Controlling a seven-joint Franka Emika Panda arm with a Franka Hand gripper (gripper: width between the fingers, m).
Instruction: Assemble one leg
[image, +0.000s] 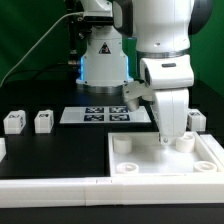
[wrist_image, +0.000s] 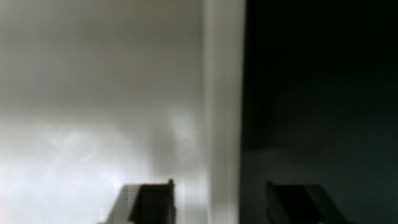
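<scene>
Four legs (image: 12, 121) (image: 43, 121) (image: 196, 121), one tray (image: 153, 160), one marker board (image: 105, 114).

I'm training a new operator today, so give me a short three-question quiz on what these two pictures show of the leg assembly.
1. True or false: the gripper hangs over the marker board.
2. In the wrist view, what lies between the fingers? A) a leg B) nothing C) a screw
3. On which side of the arm, in the exterior view, does a leg stand alone?
Key: 1 false, it is over the white tray-like piece; 2 B; 3 the exterior view's right.
</scene>
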